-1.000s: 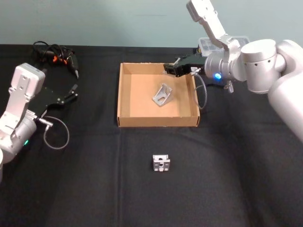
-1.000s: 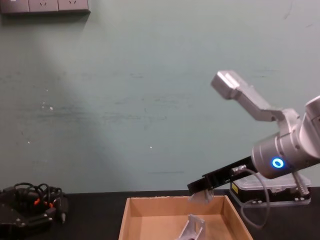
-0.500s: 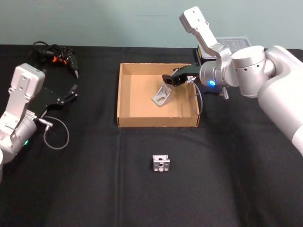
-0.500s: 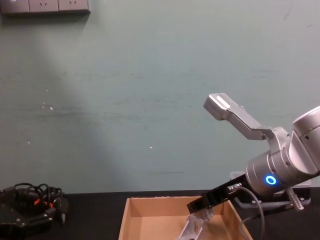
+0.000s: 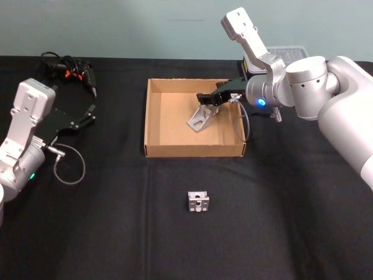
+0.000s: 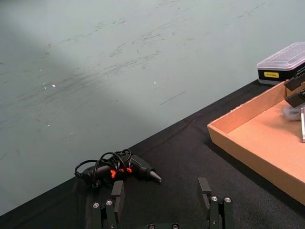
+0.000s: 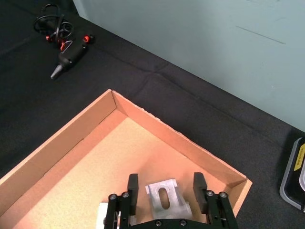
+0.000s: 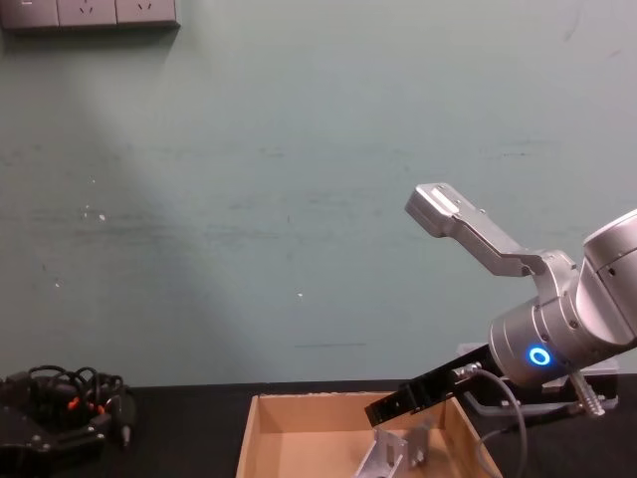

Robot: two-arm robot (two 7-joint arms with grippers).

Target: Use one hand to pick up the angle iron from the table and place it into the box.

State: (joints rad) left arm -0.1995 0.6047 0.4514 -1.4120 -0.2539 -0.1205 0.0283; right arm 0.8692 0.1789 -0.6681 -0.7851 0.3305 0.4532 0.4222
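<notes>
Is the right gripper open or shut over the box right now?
Open. In the right wrist view the right gripper has its fingers apart, with a gap on each side of the angle iron lying in the box.

A black corded tool (image 5: pixel 76 73) lies far left, a clear-lidded case (image 5: pixel 288 52) far right.

You've got the box (image 5: pixel 154 125) mid-tabletop (image 5: pixel 291 221), toward the back. Angle iron (image 5: pixel 200 118) lies in it, right of ctr, w/ the right gripper (image 5: pixel 204 98) just above. 2nd bracket (image 5: pixel 198 201) sits in front of the box. Plastic case (image 5: pixel 285 53) behind-right, corded tool (image 5: pixel 70 70) far back-left, left gripper (image 5: pixel 88 114) parked at left.
</notes>
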